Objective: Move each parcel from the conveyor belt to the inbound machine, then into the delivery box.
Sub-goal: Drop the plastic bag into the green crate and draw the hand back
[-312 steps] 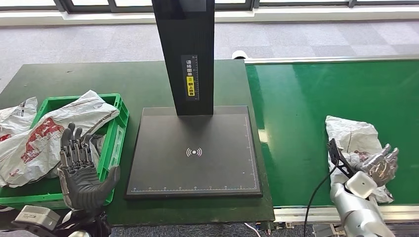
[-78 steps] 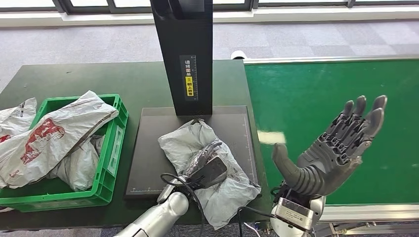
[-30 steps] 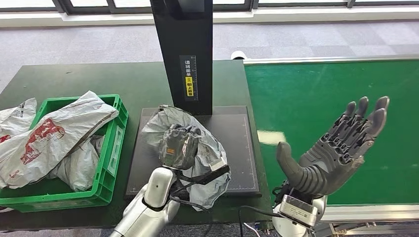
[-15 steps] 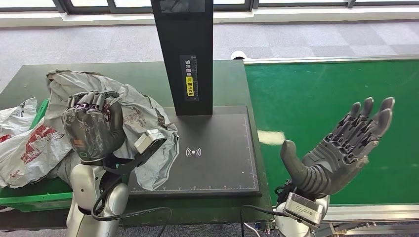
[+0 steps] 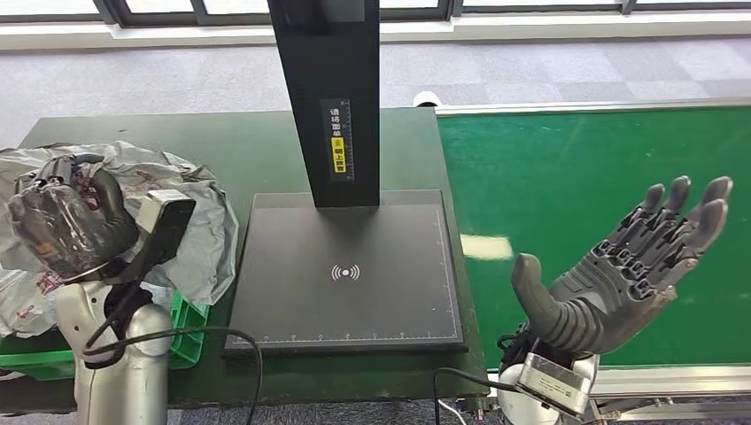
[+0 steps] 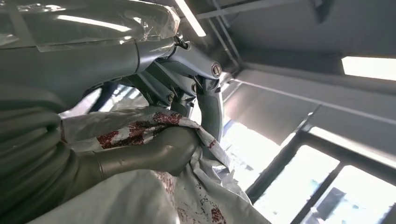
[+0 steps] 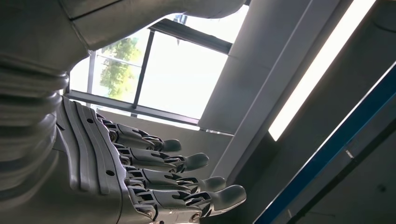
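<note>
My left hand (image 5: 66, 226) grips a crumpled grey plastic parcel (image 5: 190, 235) with red print and holds it raised over the green delivery box (image 5: 184, 332) at the table's left end. In the left wrist view the thumb (image 6: 154, 154) presses the parcel (image 6: 154, 196) against the fingers. The black inbound machine plate (image 5: 350, 274) lies bare in the middle, under its upright black post (image 5: 328, 97). My right hand (image 5: 620, 279) hovers palm up, fingers spread and holding nothing, over the near edge of the green conveyor belt (image 5: 602, 168); the right wrist view shows its fingers (image 7: 163, 177) apart.
White parcels (image 5: 22, 292) lie in the box below the held one. The dark green table (image 5: 239, 146) stretches behind the box and machine. A silver rail (image 5: 602, 107) runs along the belt's far side. A cable loops at the table's front edge.
My left hand has carried the parcel further left, off the machine plate and over the green box. The right hand has shifted slightly right and stays spread.
</note>
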Controlling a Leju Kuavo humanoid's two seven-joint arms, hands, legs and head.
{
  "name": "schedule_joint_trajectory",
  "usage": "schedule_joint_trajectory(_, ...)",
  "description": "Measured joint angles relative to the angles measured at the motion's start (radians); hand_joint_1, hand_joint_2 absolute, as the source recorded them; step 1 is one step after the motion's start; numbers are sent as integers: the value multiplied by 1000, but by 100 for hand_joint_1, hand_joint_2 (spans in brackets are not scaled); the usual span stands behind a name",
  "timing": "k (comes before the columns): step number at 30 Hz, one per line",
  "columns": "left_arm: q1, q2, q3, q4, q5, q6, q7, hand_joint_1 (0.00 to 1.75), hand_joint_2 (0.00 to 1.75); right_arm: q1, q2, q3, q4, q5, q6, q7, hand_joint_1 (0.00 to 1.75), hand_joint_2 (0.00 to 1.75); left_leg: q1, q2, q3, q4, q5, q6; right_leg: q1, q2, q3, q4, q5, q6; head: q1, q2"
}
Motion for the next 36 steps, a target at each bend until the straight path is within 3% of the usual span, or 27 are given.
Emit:
schedule_joint_trajectory(4, -54, 12, 186, 133, 30, 0, -82, 175, 175, 4, 0, 1, -8, 1, 0, 0, 0, 175, 0, 0, 0, 0, 1, -1, 1, 0, 0, 0, 0, -1, 0, 0)
schedule_joint_trajectory(7, -77, 16, 274, 202, 29, 0, -96, 175, 175, 6, 0, 1, -9, 1, 0, 0, 0, 175, 0, 0, 0, 0, 1, -1, 0, 0, 0, 0, 0, -1, 0, 0)
schedule_joint_trajectory(15, -140, 35, 420, 360, 5, 0, -91, 175, 175, 5, 0, 10, -8, 2, 1, 0, 0, 175, 0, -1, -1, 0, 1, -1, 0, 0, 0, 0, 0, -1, 0, 0)
schedule_joint_trajectory(20, -158, 45, 464, 406, -10, 0, -78, 161, 175, 3, 0, 16, -6, 2, 1, 0, 0, 175, 1, -1, -1, 0, 1, -1, 1, -1, 0, 0, 0, -1, 0, 0)
schedule_joint_trajectory(21, -161, 47, 470, 412, -12, 0, -77, 132, 175, 3, 0, 18, -5, 2, 1, 0, 0, 175, 1, -1, -1, 0, 1, -1, 1, -1, 0, 0, 0, -1, 0, 0)
schedule_joint_trajectory(24, -165, 53, 477, 425, -12, 0, -76, 12, 175, 1, 0, 23, -2, 2, 1, 0, 0, 175, 1, -1, -1, 0, 1, -1, 1, -1, 0, 0, 0, -1, 0, 0)
schedule_joint_trajectory(25, -166, 54, 479, 428, -12, 0, -77, 0, 175, 1, 0, 25, 0, 2, 1, 0, 0, 175, 1, -2, -1, 0, 1, -1, 1, -1, 0, 0, 0, -1, 0, 0)
schedule_joint_trajectory(29, -168, 55, 494, 430, 3, 0, -101, 0, 175, 0, 0, 28, 6, 1, 1, 0, 0, 175, 1, -1, -1, 0, 1, -1, 1, -1, 0, 0, 0, -1, 0, 0)
schedule_joint_trajectory(36, -166, 28, 535, 357, 78, 1, -236, 0, 175, -1, 0, 28, 16, -4, 1, 0, 0, 175, 1, -1, -2, 0, 1, -1, 1, -1, 0, 0, 0, -1, 0, 0)
